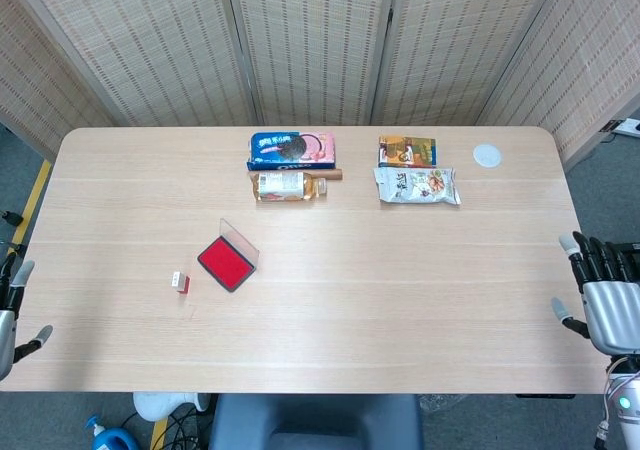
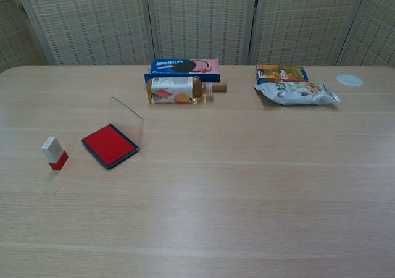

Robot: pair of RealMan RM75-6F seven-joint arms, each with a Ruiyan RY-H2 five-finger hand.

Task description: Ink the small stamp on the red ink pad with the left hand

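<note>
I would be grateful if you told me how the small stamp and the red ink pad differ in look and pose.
The small stamp is a compact block, white on top and red at the base, standing on the table; the red ink pad is broad and flat, with a dark frame around its red surface. The ink pad has a clear lid raised open; the stamp shows no lid. Both sit apart on the table, untouched by either hand, and share red colouring.
</note>
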